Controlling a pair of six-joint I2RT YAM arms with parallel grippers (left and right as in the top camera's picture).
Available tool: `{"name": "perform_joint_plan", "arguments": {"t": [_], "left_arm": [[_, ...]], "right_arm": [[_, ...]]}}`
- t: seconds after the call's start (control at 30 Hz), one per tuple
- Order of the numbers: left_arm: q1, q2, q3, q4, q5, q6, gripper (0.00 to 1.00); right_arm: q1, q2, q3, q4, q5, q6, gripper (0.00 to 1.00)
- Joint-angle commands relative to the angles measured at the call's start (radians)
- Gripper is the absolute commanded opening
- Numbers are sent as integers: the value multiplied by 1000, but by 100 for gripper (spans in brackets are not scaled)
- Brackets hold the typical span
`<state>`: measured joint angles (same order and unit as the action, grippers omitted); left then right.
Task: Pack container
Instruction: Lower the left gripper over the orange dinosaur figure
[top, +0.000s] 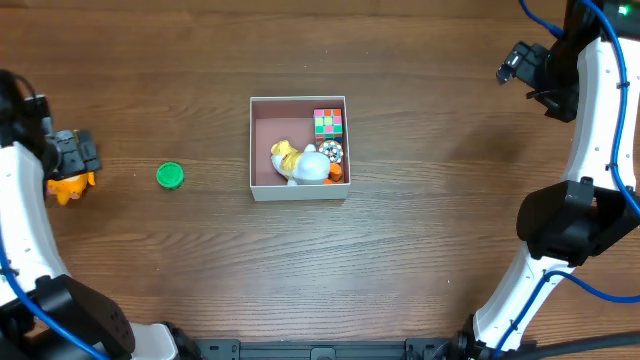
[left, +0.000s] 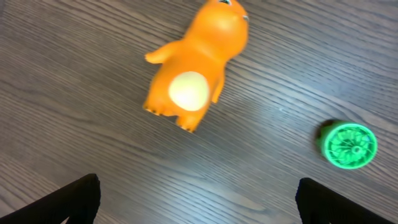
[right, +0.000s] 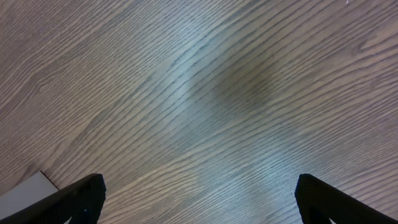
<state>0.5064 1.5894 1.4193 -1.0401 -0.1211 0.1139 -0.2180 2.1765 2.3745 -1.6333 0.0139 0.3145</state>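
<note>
The container (top: 262, 140) is a square white-walled box with a pinkish-brown floor at the table's middle. Inside lie a coloured cube (top: 328, 123), a yellow-and-white toy (top: 298, 163) and a small round patterned piece (top: 331, 152). An orange toy figure (top: 70, 186) (left: 196, 65) lies on the table at the far left, and a green round cap (top: 170, 175) (left: 348, 144) lies to its right. My left gripper (top: 75, 152) (left: 199, 199) is open and empty, hovering high above the orange figure. My right gripper (top: 520, 62) (right: 199, 199) is open and empty over bare wood at the far right.
A white corner of the container (right: 25, 190) shows at the lower left of the right wrist view. The wooden table (top: 450, 180) lies between the container and the right arm.
</note>
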Motion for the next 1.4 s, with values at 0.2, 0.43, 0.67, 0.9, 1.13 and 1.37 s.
{"name": "perform_joint_plan", "arguments": {"t": [0.2,0.43,0.67,0.9,1.13,1.37], "left_arm": [[93,60,22,113,74,203,100],[96,219,23,126,143,248,100],[97,282,24,158,278,245,100],[101,316,24,168,271,253,100],[106,320,24,203,169,249,100],[109,320,24,222,164,257,100]], "right_arm": [[0,-6,-1,5,-1,8,100],[0,-6,-1,5,-1,8,100],[0,-6,-1,5,-1,8,100],[0,-6,-1,5,-1,8,100],[0,-6,-1,5,-1,8,100],[0,-6,-1,5,-1,8,100]]}}
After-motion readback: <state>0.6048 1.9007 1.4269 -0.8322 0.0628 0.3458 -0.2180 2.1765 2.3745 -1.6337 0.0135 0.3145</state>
